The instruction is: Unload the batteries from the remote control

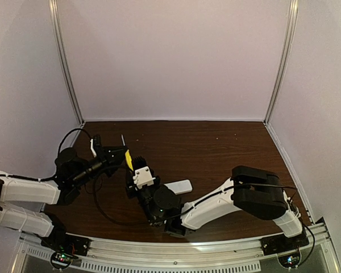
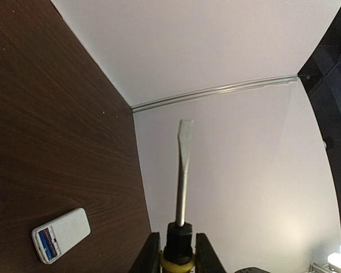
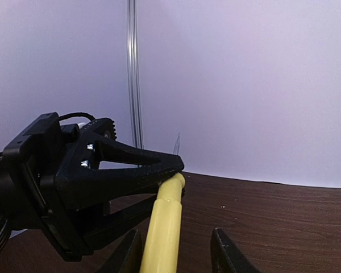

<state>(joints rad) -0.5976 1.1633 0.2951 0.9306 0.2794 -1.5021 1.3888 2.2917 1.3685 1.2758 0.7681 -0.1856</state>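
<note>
From above, the remote (image 1: 179, 186) lies flat on the dark wood counter (image 1: 227, 148). It is in the near half, about midway between the left and right edges, just beside the right arm's wrist. The left gripper (image 1: 116, 154) reaches in from the left edge and pinches a screwdriver (image 1: 128, 158) by its yellow handle. The thin shaft points toward the far edge. The right gripper (image 1: 135, 165) sits over the left half of the counter, close against that same handle. From up here I cannot tell how its fingers stand.

In the left wrist view, the two black fingers are pressed onto the screwdriver on either side, around its black collar and the top of the yellow handle. The shaft runs up to a flat blade, seen against the pale wall (image 2: 261, 170). The remote lies on the counter at the lower left, apart from the tool. One end is uncovered, and the batteries (image 2: 47, 244) show blue inside it (they sit side by side in the compartment).

In the right wrist view, this gripper's own fingers are spread, one on each side of the yellow handle. One is just beside the handle and the other stands off with a clear gap, so neither is closed on it. Higher up, the left gripper's black fingers clamp the handle's upper end.
</note>
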